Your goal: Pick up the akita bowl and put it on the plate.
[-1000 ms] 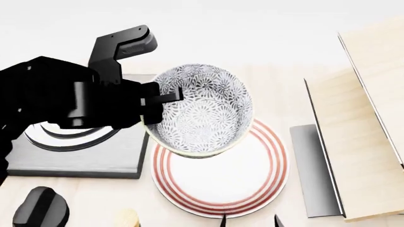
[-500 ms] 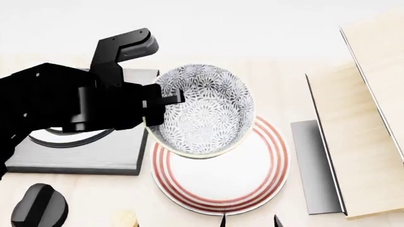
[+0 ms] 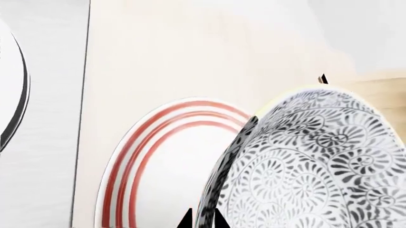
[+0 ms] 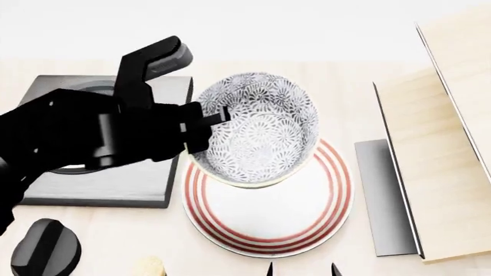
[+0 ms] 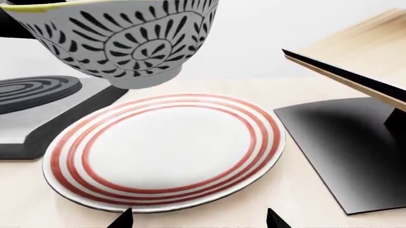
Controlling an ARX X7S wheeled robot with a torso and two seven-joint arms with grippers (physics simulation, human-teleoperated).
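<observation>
The left gripper [image 4: 201, 123], clamped on the rim of the tilted akita bowl [image 4: 257, 129], holds it above the plate [image 4: 268, 215]; lowering and levelling seemingly come next.

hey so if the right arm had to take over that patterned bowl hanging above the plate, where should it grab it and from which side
Probably the rim on the side facing the wooden shelf, opposite the left gripper, which already pinches the stove-side wall. The akita bowl is deep, thin-walled and tilted, so one finger inside and one outside the free rim suits it better than spanning it. It hangs above the plate, not touching.
</observation>
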